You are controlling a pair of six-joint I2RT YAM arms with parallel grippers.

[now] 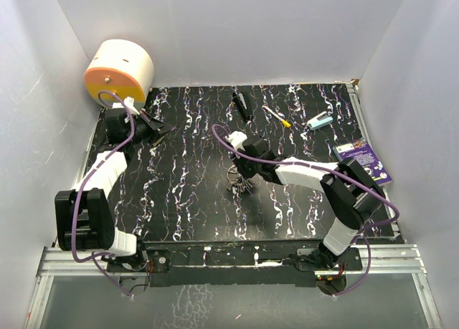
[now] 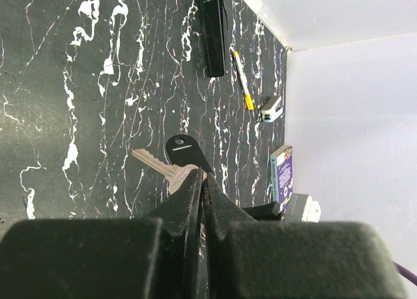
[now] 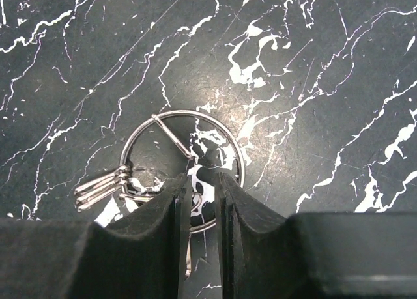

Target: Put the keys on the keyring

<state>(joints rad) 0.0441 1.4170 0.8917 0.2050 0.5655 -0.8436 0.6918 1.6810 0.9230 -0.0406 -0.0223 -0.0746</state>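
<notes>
The keyring (image 3: 242,157) is a thin silvery wire ring lying flat on the black marbled table (image 3: 339,64). Several silvery keys (image 3: 101,188) hang on its left side, seen edge-on. My right gripper (image 3: 202,175) stands right over the ring's near part, its jaws a narrow gap apart with the ring wire crossing under them. In the top view the ring (image 1: 233,177) lies mid-table at the right gripper (image 1: 240,173). My left gripper (image 2: 202,175) is shut on nothing. In the top view it (image 1: 163,132) is at the far left.
A black pen-like stick (image 1: 242,105), a yellow-handled thin tool (image 1: 276,116) and a teal clip (image 1: 320,120) lie at the back. A purple booklet (image 1: 364,162) lies at the right edge. A cream and orange round roll (image 1: 118,72) stands at the back left corner.
</notes>
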